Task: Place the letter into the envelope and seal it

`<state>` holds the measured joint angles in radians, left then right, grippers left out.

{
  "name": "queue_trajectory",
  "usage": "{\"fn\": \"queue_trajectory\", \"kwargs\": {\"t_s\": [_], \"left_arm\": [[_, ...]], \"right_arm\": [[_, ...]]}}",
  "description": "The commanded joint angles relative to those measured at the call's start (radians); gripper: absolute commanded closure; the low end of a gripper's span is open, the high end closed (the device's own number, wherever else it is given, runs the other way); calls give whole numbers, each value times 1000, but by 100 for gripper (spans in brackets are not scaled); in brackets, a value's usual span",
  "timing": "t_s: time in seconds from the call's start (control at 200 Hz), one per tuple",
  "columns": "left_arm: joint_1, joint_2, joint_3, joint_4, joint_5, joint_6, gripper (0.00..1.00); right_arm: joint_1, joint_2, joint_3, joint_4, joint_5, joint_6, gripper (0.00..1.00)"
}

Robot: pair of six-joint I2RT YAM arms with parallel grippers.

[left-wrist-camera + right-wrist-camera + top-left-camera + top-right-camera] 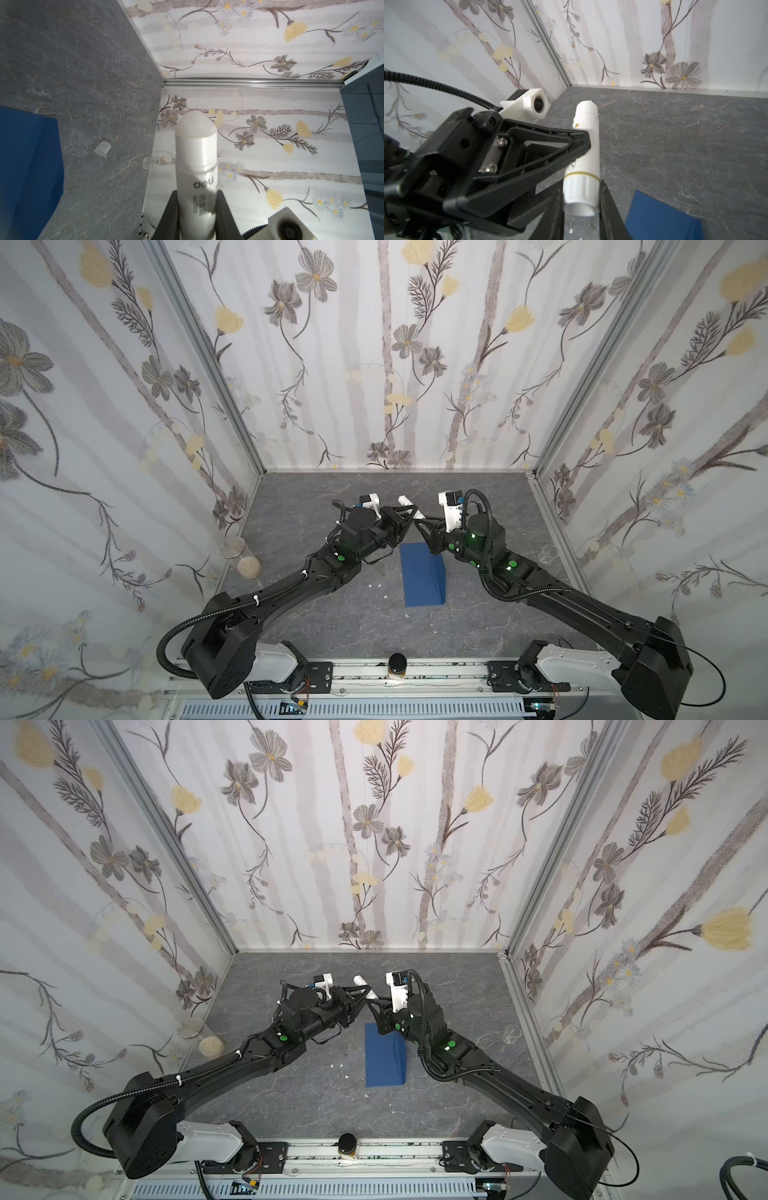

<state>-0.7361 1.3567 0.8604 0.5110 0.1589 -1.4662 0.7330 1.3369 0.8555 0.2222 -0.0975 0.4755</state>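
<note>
The left gripper [197, 202] is clamping the glue stick [196, 153] mid-body while the right gripper [581, 194] is pinching its ribbed base, likely to wind out glue for the envelope [417, 578] lying just nearer, flap half-raised; the letter is not showing, perhaps already inside.

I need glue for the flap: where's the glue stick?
Mid-scene in both top views, the glue stick is held off the table between the left tool and right tool, just beyond the envelope's far end.
</note>
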Motion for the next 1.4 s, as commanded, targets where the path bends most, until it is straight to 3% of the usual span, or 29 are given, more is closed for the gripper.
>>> {"fn": "queue_trajectory", "kwargs": {"t_s": [0.0, 0.39, 0.68, 1.004, 1.194, 1.394], "left_arm": [[-17, 11, -26, 77, 12, 44, 100], [-67, 50, -76, 277, -28, 173, 100], [-82, 57, -162, 476, -9, 256, 100], [-84, 116, -209, 703, 97, 296, 100], [-86, 116, -218, 746, 126, 329, 100], [-89, 110, -228, 754, 119, 346, 100]], "right_arm": [[-42, -10, -12, 205, -139, 193, 81], [-175, 37, -110, 497, -406, 625, 83], [-227, 110, -207, 747, -502, 926, 83], [-256, 267, -319, 1282, -549, 1317, 84], [-260, 370, -349, 1484, -528, 1428, 85], [-260, 384, -347, 1515, -531, 1444, 84]]}}
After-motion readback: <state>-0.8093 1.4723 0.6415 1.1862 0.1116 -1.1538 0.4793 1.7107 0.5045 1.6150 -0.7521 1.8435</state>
